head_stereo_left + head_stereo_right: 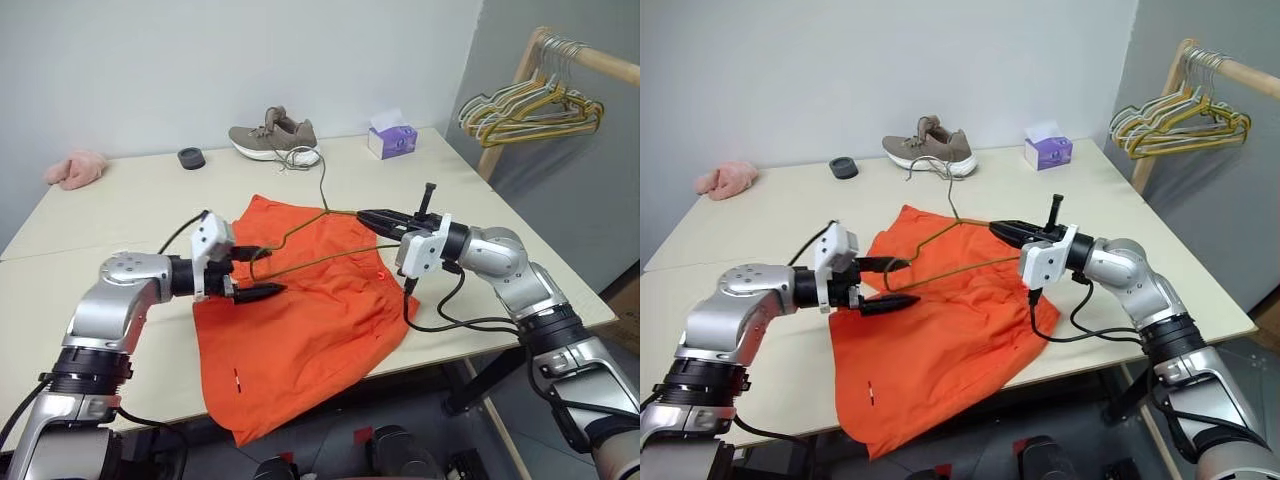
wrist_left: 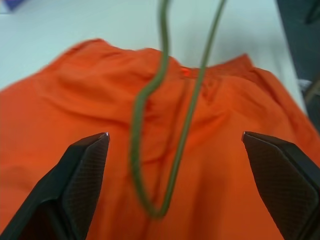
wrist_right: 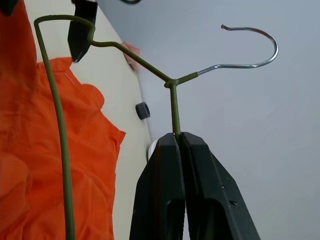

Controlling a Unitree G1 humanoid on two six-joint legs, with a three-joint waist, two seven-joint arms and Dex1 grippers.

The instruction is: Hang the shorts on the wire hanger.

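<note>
Right hand [image 3: 179, 140] clamped on wire hanger [image 3: 172, 85], left hand [image 2: 175, 145] wide open over shorts [image 1: 300, 320], table [image 1: 120, 210]

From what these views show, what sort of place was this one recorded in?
Probably an indoor test room set up for clothes-hanging practice: a plain table holding orange shorts, a sneaker and a tissue box, beside a wooden garment rail with bunched hangers.
</note>
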